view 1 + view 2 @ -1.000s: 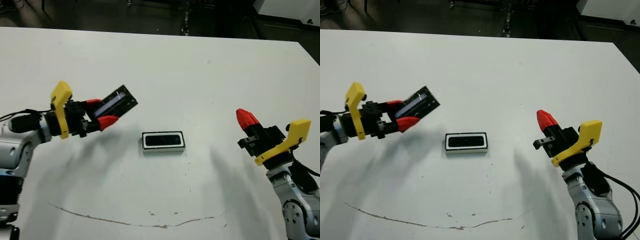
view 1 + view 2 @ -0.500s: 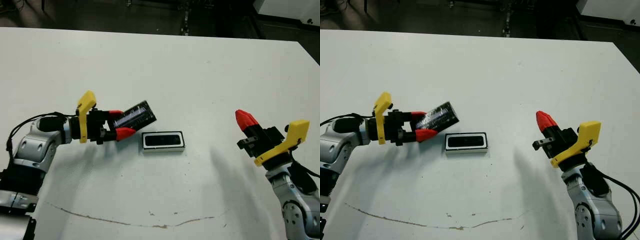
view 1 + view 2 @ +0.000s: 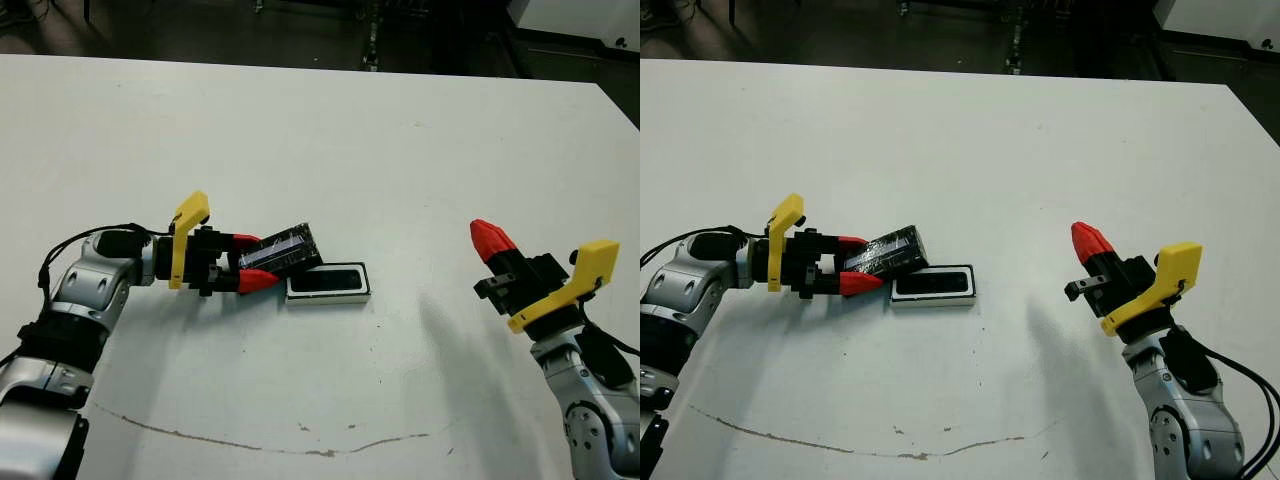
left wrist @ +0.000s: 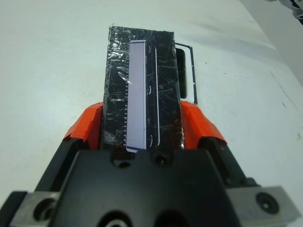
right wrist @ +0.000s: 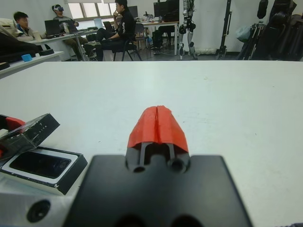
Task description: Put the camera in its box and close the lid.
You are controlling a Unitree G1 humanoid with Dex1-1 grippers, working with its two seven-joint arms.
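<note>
The box (image 3: 329,283), a small shallow tray with a white rim, lies in the middle of the table. The camera (image 3: 328,279) rests inside it as a dark bar, also seen in the right wrist view (image 5: 38,164). My left gripper (image 3: 258,262) is shut on the lid (image 3: 285,248), a shiny black slab clamped between both red fingers (image 4: 85,127). The lid is tilted, and its far end reaches over the box's left end. Off to the right, my right gripper (image 3: 490,238) is shut with nothing in it, well away from the box.
A thin brownish line (image 3: 250,440) runs across the table near the front edge. Beyond the table's far side, people (image 5: 118,19) sit at desks, with tripods and other equipment standing behind.
My left gripper has carried the lid rightward and down, from well left of the box until its end overlaps the box's left end. The right arm has not moved.
</note>
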